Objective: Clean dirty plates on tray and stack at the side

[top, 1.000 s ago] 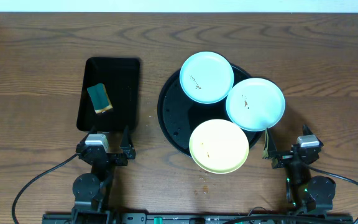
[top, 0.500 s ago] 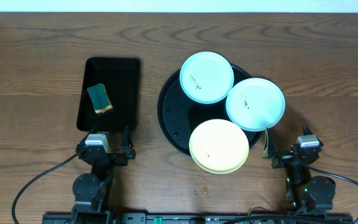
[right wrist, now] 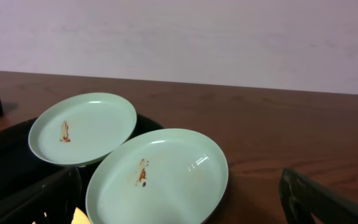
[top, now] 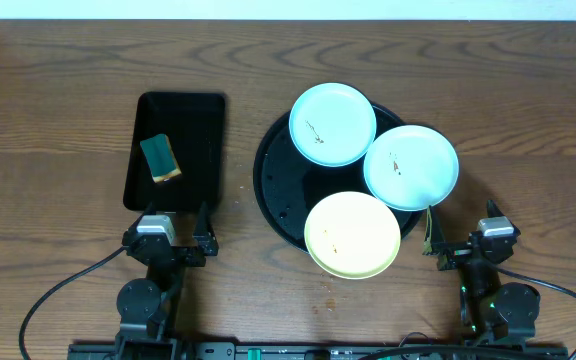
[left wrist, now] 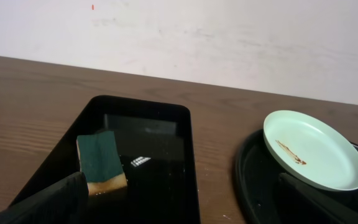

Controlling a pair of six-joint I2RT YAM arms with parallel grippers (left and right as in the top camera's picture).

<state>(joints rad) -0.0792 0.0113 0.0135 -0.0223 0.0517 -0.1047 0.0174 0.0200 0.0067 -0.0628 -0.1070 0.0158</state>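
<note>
The tabletop [top: 68,80] is dark brown wood with a visible grain and a dull sheen. The round tray [top: 276,185] is smooth, glossy black. The rectangular tray [left wrist: 166,155] is equally glossy and mirrors light. The 2 aqua plates [right wrist: 82,127] [right wrist: 160,174] and the yellow plate [top: 353,235] look smooth and softly glossy. The sponge [left wrist: 101,155] has a rough, matt green top over pale foam.

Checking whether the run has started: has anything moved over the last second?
Nothing visibly changed. The left claw and right claw stay parked open at the near edge, three plates on the round tray, sponge in the rectangular tray.
</note>
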